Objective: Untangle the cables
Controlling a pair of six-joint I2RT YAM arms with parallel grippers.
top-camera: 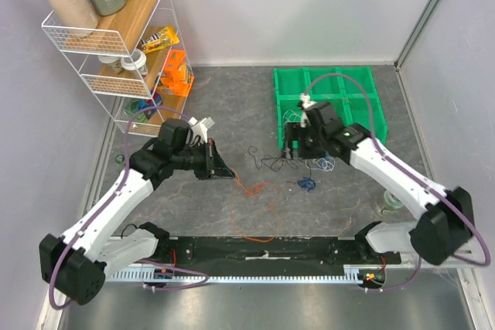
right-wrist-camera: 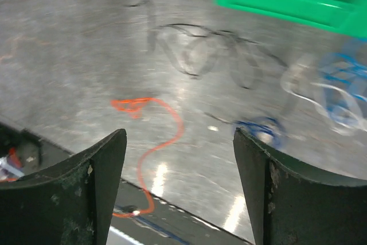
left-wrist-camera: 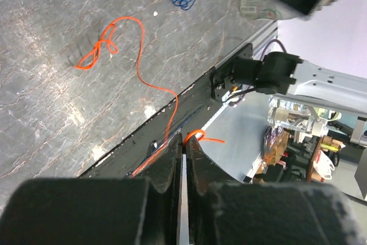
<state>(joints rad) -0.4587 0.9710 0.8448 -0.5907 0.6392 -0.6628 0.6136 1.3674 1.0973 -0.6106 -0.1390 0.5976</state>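
Note:
My left gripper (top-camera: pixel 222 165) is shut on one end of the orange cable (top-camera: pixel 261 191), which trails over the table to the near black rail. In the left wrist view the jaws (left-wrist-camera: pixel 186 140) pinch an orange loop, and the cable (left-wrist-camera: pixel 137 55) has a small knot farther out. My right gripper (top-camera: pixel 292 147) is open and empty, above the table by the green tray's front edge. A black cable (top-camera: pixel 267 162), a small blue bunch (top-camera: pixel 307 184) and white and light-blue loops (top-camera: pixel 322 164) lie under and beside it. The right wrist view shows the open gripper (right-wrist-camera: pixel 179 142) over the orange cable (right-wrist-camera: pixel 133 105), black loops (right-wrist-camera: pixel 200 50) and blue bunch (right-wrist-camera: pixel 261 127).
A green compartment tray (top-camera: pixel 325 102) sits at the back right. A white wire shelf rack (top-camera: pixel 116 44) with bottles and small items stands at the back left. A clear jar (top-camera: pixel 390 202) lies by the right arm's base. A black rail (top-camera: pixel 263 249) runs along the near edge.

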